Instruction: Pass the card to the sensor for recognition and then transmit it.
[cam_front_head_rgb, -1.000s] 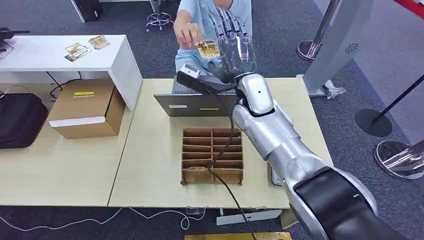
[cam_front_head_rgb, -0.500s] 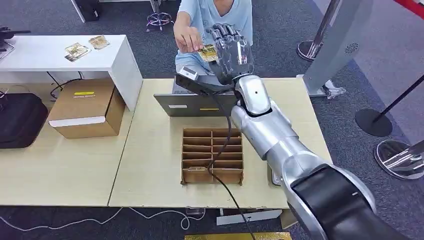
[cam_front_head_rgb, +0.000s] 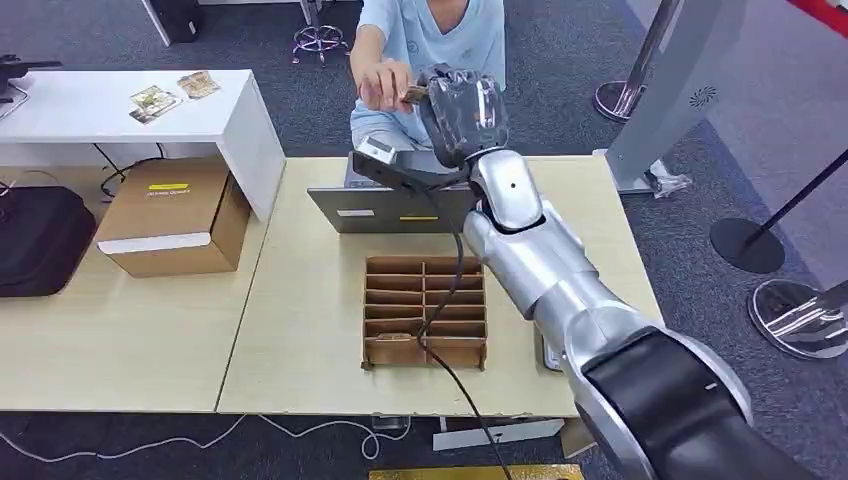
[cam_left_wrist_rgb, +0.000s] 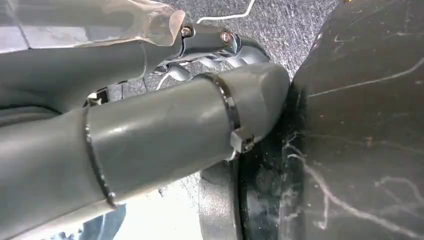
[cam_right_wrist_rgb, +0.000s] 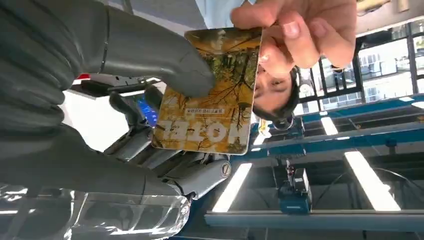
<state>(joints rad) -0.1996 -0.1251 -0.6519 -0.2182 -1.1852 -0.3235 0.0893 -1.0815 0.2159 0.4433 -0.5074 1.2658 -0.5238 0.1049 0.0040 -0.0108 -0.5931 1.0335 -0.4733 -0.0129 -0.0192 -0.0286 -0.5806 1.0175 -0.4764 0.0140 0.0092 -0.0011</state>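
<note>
**Q:** What is the surface and room layout?

**A:** A light wooden table (cam_front_head_rgb: 300, 330) stands on dark grey carpet (cam_front_head_rgb: 560, 90). A white side table (cam_front_head_rgb: 110, 115) to the left carries loose cards (cam_front_head_rgb: 153, 101). A closed cardboard box (cam_front_head_rgb: 175, 215) sits on the adjoining table section. Stanchion bases (cam_front_head_rgb: 745, 245) stand to the right.

**Q:** Where is the hotel card, and how is it oriented?

**A:** The hotel card (cam_right_wrist_rgb: 210, 90) is raised beyond the table's far edge, beyond the laptop. In the right wrist view its printed face is towards the camera. A person's hand (cam_right_wrist_rgb: 300, 30) holds one short edge.

**Q:** State of the hands?

**A:** The right hand (cam_front_head_rgb: 462, 108) grasps the card: the thumb (cam_right_wrist_rgb: 165, 60) presses its face, with fingers behind it. The left hand (cam_left_wrist_rgb: 150, 135) is open.

**Q:** Containers?

**A:** A divided cardboard tray (cam_front_head_rgb: 425, 312) sits mid-table; a black cable (cam_front_head_rgb: 450, 290) crosses it. Contents of its compartments cannot be told.
</note>
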